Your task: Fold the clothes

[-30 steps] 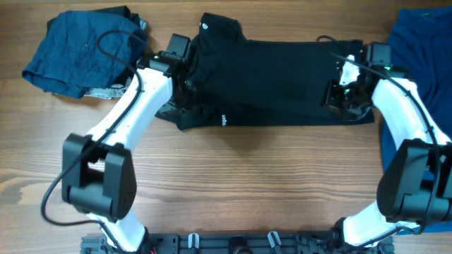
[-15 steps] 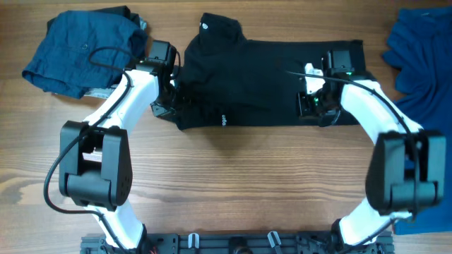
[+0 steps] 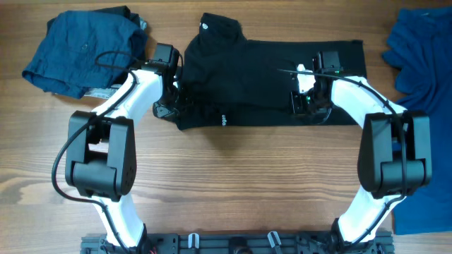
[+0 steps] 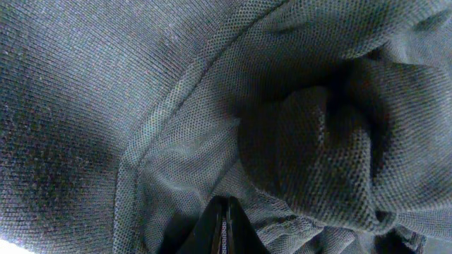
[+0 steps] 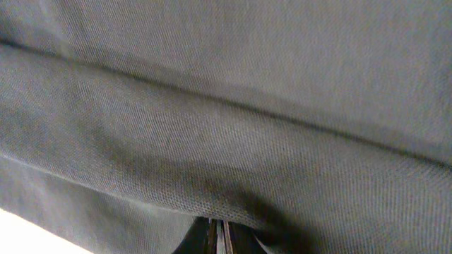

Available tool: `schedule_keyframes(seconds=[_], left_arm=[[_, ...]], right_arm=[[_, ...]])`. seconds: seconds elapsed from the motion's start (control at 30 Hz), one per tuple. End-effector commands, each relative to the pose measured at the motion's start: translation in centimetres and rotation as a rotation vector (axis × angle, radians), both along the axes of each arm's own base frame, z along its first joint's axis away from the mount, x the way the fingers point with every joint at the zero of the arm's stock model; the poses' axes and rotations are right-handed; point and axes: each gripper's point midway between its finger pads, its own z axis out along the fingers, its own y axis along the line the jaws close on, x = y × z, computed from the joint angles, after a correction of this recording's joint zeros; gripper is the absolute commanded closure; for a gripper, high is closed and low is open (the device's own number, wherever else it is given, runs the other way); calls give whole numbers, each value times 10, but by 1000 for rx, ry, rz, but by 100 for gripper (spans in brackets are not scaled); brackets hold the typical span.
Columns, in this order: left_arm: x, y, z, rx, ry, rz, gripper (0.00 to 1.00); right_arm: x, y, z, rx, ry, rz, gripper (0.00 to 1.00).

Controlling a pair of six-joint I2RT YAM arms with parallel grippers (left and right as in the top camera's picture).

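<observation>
Leftmost, a crumpled dark blue garment [image 3: 81, 49] sits at the worktop's [image 3: 233, 183] far corner. Next, the left end effector [image 4: 224, 220] is closed, its tips against the bunched sleeve of the black shirt [image 3: 261, 77], which lies spread across the middle. Further right, the right end effector [image 5: 219, 233] is also closed, its tips tucked under a fold near the shirt's lower edge. Whether either one pinches cloth cannot be told. A royal blue garment [image 3: 424, 63] lies at the right edge.

Unreadable white marks [image 3: 224, 120] on black shirt [image 3: 268, 70]
</observation>
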Motion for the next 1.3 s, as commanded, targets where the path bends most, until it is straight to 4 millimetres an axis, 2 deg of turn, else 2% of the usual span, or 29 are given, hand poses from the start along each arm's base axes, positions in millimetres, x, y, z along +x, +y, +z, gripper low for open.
schedule_keyframes(seconds=[0.0, 0.17, 0.33, 0.57, 0.67, 0.77, 0.9, 0.97, 1.0, 1.07, 1.17, 1.27], left_arm=[[-4, -1, -6, -11, 24, 13, 96], [-4, -1, -6, -11, 24, 10, 96], [-6, 0, -6, -6, 31, 9, 96], [-9, 12, -8, 62, 38, 16, 96], [-7, 19, -9, 104, 29, 21, 96], [-6, 20, -8, 111, 19, -11, 96], [-5, 23, -9, 131, 15, -11, 96], [-5, 23, -9, 133, 13, -29, 96], [-6, 23, -7, 133, 12, -29, 96], [-5, 23, -1, 130, 0, -28, 96], [1, 22, 20, 119, -58, -24, 96], [5, 18, 48, 90, -127, -18, 96]], right_arm=[[11, -10, -17, -78, -7, -49, 93], [35, -20, -14, -131, -103, -97, 91], [67, -17, -2, -108, -236, -124, 80], [91, -18, 9, -102, -340, -153, 63], [91, -11, 15, -54, -340, -153, 58], [94, -8, 36, -32, -378, -149, 46], [102, -19, 86, -26, -479, -166, 40], [92, -31, 109, -47, -480, -195, 39], [61, -61, 122, -123, -394, -314, 38], [35, -83, 122, -168, -302, -402, 38], [-5, -108, 110, -179, -130, -508, 39], [-31, -111, 97, -133, 2, -541, 46]])
